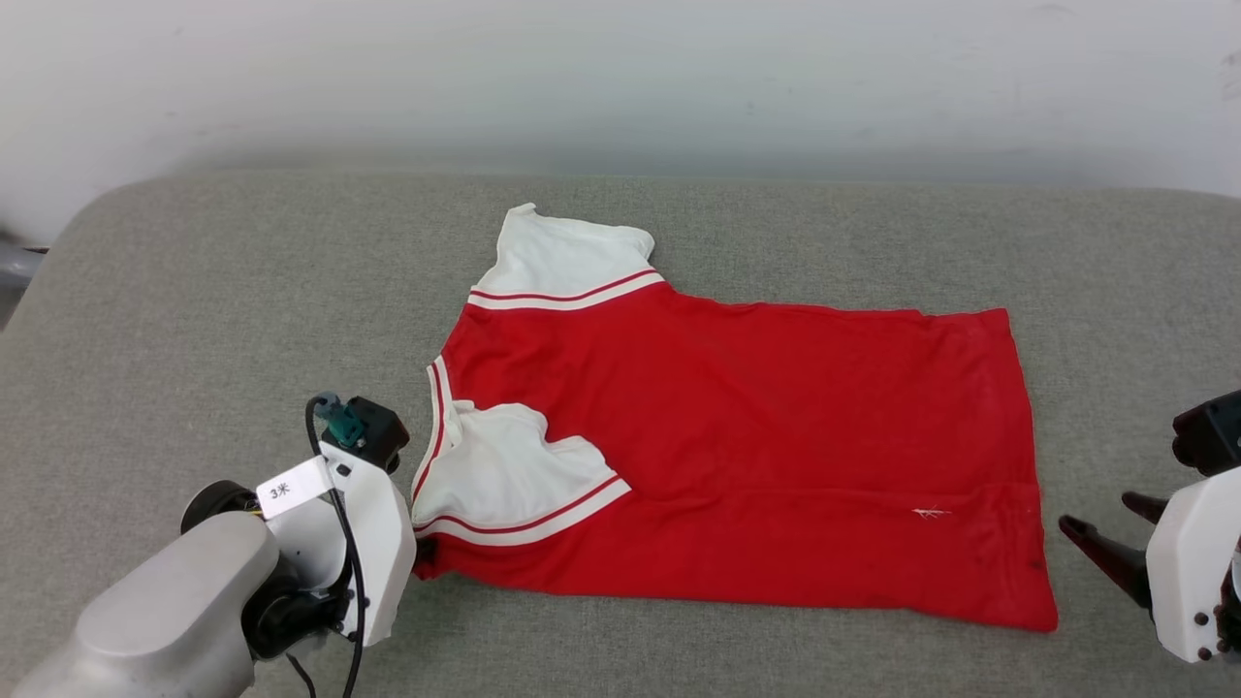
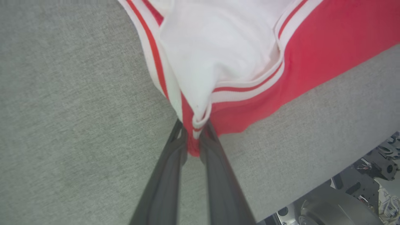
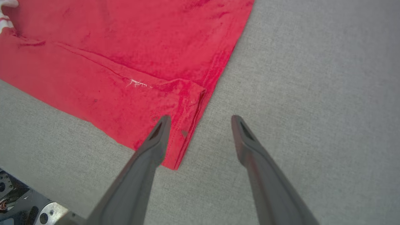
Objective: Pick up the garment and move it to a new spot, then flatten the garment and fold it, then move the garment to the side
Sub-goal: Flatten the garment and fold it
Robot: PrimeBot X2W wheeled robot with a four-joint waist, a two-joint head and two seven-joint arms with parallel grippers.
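Observation:
The garment (image 1: 756, 436), a red T-shirt with white striped-trim sleeves, lies mostly flat on the grey padded surface, its collar end toward the left. One sleeve is folded in over the body. My left gripper (image 1: 423, 555) is at the near left corner. In the left wrist view the left gripper (image 2: 194, 140) is shut on a bunched fold of red cloth and white trim of the garment (image 2: 312, 47). My right gripper (image 1: 1100, 514) is open beside the hem. In the right wrist view the right gripper (image 3: 200, 120) has one finger over the garment's (image 3: 125, 62) near hem corner and the other over bare surface.
The grey padded surface (image 1: 194, 320) extends well beyond the shirt on all sides, with a pale wall (image 1: 620, 78) behind it. Its near edge runs close behind both grippers, and parts of the robot base (image 2: 328, 206) show below it.

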